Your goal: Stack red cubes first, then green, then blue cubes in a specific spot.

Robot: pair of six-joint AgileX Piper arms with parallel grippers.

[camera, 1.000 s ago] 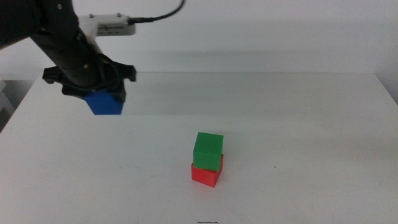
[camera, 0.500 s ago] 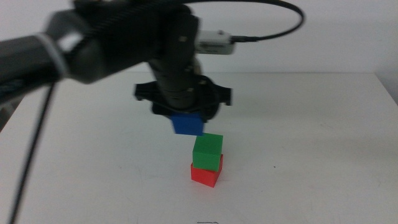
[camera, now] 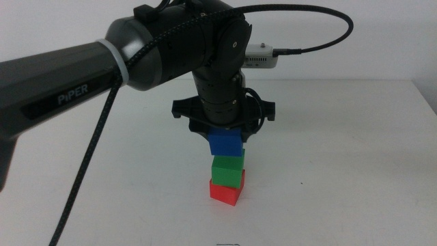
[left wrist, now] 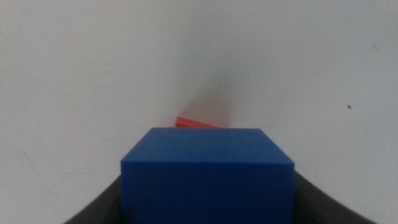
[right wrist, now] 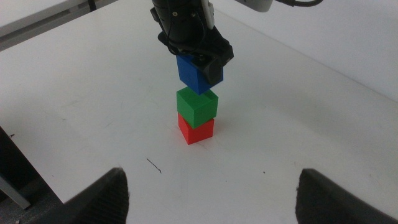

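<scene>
The red cube (camera: 225,191) sits on the white table with the green cube (camera: 228,170) stacked on top of it. My left gripper (camera: 226,140) is shut on the blue cube (camera: 226,142) and holds it right above the green cube, touching or nearly so. In the left wrist view the blue cube (left wrist: 207,171) fills the space between the jaws and a sliver of the red cube (left wrist: 196,122) shows beyond it. The right wrist view shows the stack: red (right wrist: 196,130), green (right wrist: 196,104), blue (right wrist: 194,71). My right gripper (right wrist: 211,193) is open, back from the stack.
The white table (camera: 341,157) runs wide around the stack, with its far edge near the wall. The left arm's black cable (camera: 89,164) hangs down at the left of the middle view. A small dark mark (right wrist: 153,165) lies on the table near the stack.
My left gripper has carried the blue cube from the far left of the table rightward and down, to right over the green cube. The red and green cubes have not moved.
</scene>
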